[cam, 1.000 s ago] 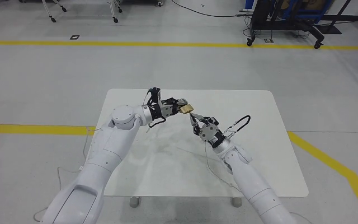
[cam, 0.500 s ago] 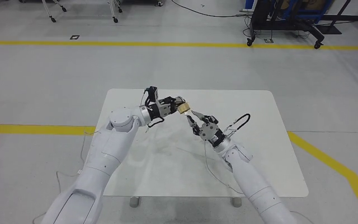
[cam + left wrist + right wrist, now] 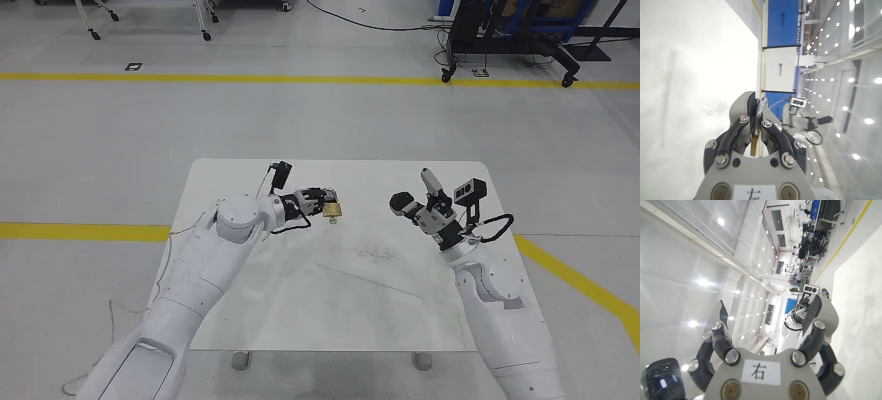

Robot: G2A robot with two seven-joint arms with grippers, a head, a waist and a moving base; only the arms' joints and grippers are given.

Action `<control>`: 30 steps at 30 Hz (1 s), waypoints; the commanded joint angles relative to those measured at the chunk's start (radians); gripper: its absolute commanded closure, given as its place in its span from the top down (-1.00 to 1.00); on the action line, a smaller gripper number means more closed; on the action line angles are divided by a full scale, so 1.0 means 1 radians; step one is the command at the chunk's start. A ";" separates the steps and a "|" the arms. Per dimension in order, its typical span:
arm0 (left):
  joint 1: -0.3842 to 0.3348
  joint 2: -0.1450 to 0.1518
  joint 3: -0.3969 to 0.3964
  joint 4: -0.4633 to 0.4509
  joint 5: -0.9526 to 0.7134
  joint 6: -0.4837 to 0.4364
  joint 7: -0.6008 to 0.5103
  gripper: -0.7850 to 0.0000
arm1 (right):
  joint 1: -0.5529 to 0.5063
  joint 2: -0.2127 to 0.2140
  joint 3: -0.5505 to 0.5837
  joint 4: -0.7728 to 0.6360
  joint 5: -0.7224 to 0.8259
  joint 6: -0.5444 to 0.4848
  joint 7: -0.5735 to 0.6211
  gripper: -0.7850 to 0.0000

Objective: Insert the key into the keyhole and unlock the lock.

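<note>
Pinching the lock (image 3: 331,209), left fingers (image 3: 740,108) hang over open tabletop (image 3: 300,300).

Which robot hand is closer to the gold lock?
Left. The left gripper is shut on the lock, holding it over the table. The right gripper is open and empty, well apart from the lock.

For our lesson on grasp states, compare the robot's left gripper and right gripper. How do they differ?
The left gripper has its jaws shut on the lock; the right gripper has its jaws wide open, holding nothing. The left gripper is left of the table's centre, the right gripper right of it. Both share the same grey build and hang above the table.
</note>
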 commanded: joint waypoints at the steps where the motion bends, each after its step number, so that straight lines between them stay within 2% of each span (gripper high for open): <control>1: -0.001 -0.010 0.041 -0.006 0.035 0.060 0.035 -1.00 | 0.003 0.000 -0.003 0.007 0.005 0.001 0.002 1.00; 5: -0.021 -0.042 0.101 0.029 0.004 0.169 0.063 -1.00 | 0.003 0.000 -0.003 0.007 0.005 0.001 0.002 1.00; 10: -0.072 -0.097 0.210 0.136 0.008 0.256 0.082 -1.00 | 0.003 0.000 -0.003 0.007 0.005 0.001 0.002 1.00; 14: -0.109 -0.147 0.278 0.235 -0.003 0.270 0.088 -1.00 | 0.003 0.000 -0.003 0.007 0.005 0.001 0.002 1.00; 19: -0.143 -0.195 0.342 0.327 0.032 0.241 0.106 -1.00 | 0.003 0.000 -0.003 0.007 0.005 0.001 0.002 1.00; 20: -0.148 -0.202 0.352 0.338 0.040 0.238 0.099 -0.88 | 0.003 0.000 -0.003 0.007 0.005 0.001 0.002 1.00; 21: -0.153 -0.208 0.360 0.351 0.048 0.239 0.091 -0.45 | 0.003 0.000 -0.003 0.007 0.005 0.001 0.002 1.00; 22: -0.159 -0.213 0.367 0.363 0.058 0.245 0.085 -0.17 | 0.003 0.000 -0.003 0.007 0.005 0.001 0.002 1.00; 23: -0.164 -0.216 0.370 0.371 0.065 0.245 0.078 0.77 | 0.003 0.000 -0.003 0.007 0.005 0.001 0.002 1.00; 24: -0.168 -0.218 0.369 0.379 0.065 0.243 0.070 1.00 | 0.003 0.000 -0.003 0.007 0.005 0.001 0.002 1.00; 30: -0.188 -0.206 0.311 0.377 0.028 0.198 0.043 1.00 | 0.003 0.000 -0.003 0.007 0.005 0.001 0.002 1.00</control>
